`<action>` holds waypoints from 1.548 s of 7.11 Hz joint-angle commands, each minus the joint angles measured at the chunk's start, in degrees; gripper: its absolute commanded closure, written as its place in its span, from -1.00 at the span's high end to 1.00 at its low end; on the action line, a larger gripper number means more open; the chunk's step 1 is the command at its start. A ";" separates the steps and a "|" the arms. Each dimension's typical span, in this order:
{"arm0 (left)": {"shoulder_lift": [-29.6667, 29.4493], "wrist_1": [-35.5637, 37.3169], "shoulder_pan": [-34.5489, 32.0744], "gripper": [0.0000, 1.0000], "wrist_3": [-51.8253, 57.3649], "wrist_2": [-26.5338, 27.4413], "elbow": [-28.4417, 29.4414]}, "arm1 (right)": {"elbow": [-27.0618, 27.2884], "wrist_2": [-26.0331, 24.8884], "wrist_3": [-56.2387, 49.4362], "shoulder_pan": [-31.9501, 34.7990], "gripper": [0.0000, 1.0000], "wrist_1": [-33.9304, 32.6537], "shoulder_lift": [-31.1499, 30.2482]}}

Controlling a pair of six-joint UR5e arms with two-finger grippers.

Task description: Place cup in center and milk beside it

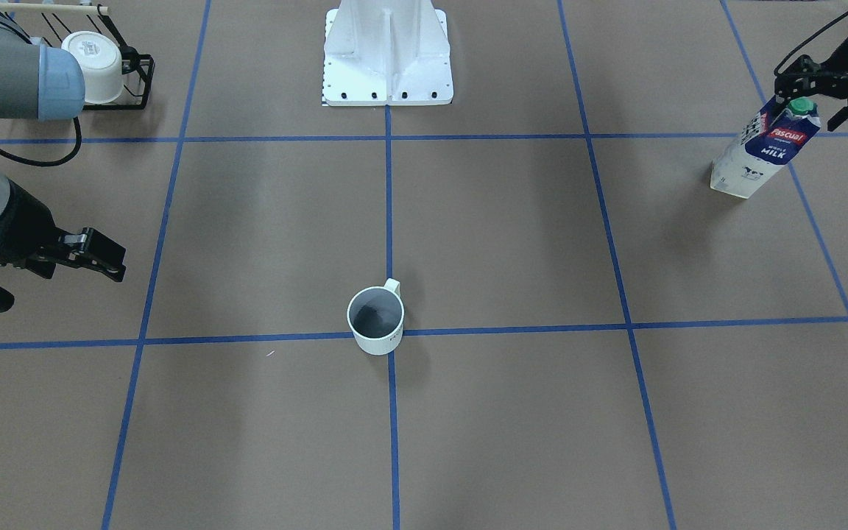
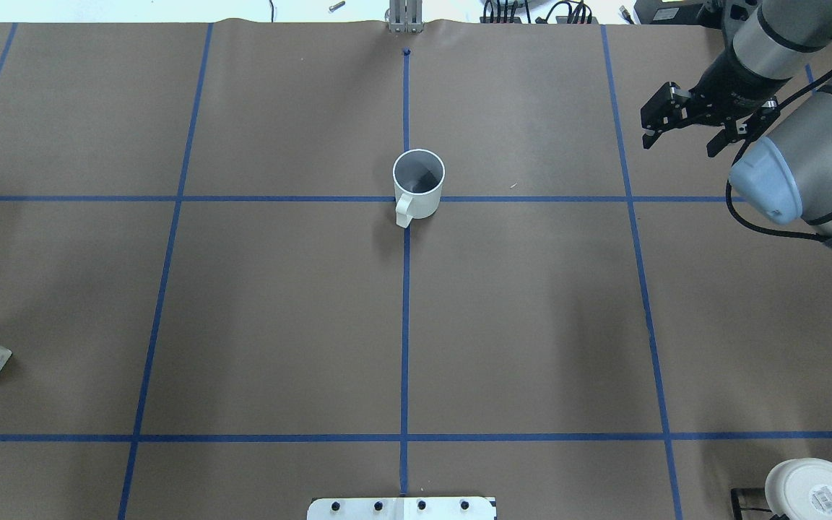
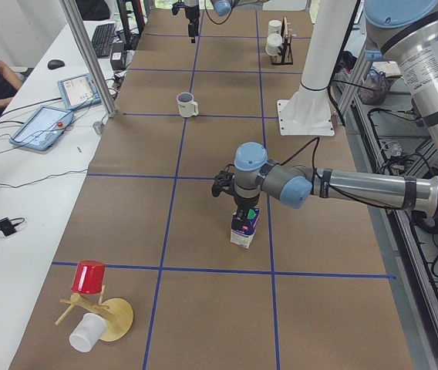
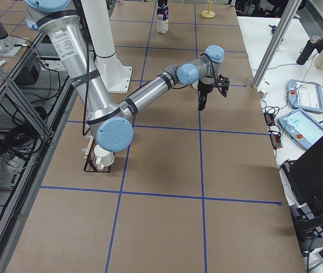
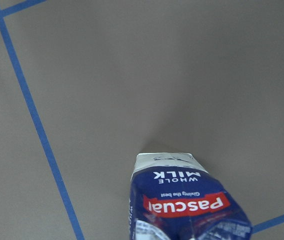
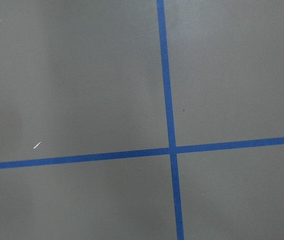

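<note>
The milk (image 5: 187, 205), standing at 2 o'clock from the cup (image 1: 376, 320) in the front-facing view, is overhung by the left gripper (image 1: 810, 105), whose jaws are wide open, the right gripper (image 1: 118, 265) is held spread and empty at 9 o'clock, and the cup is seated where the central blue tape lines (image 1: 512, 328) cross.

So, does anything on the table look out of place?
Nothing serious: the cup stands upright on the tape crossing, the milk upright under the left pincer. Only a tiny white speck lies on the paper.
</note>
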 commanded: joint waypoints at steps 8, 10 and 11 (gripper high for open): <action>-1.99 0.62 1.68 -1.00 -1.37 -2.70 -0.82 | 0.13 0.06 0.61 -0.26 1.00 0.10 0.08; -8.37 11.09 -2.16 -1.00 -1.37 -5.36 -3.62 | 0.13 0.15 0.61 -0.26 1.00 0.19 0.00; -14.68 20.48 -2.36 -1.00 -1.37 -5.36 -5.47 | 0.57 0.15 0.52 -0.18 1.00 0.19 -0.09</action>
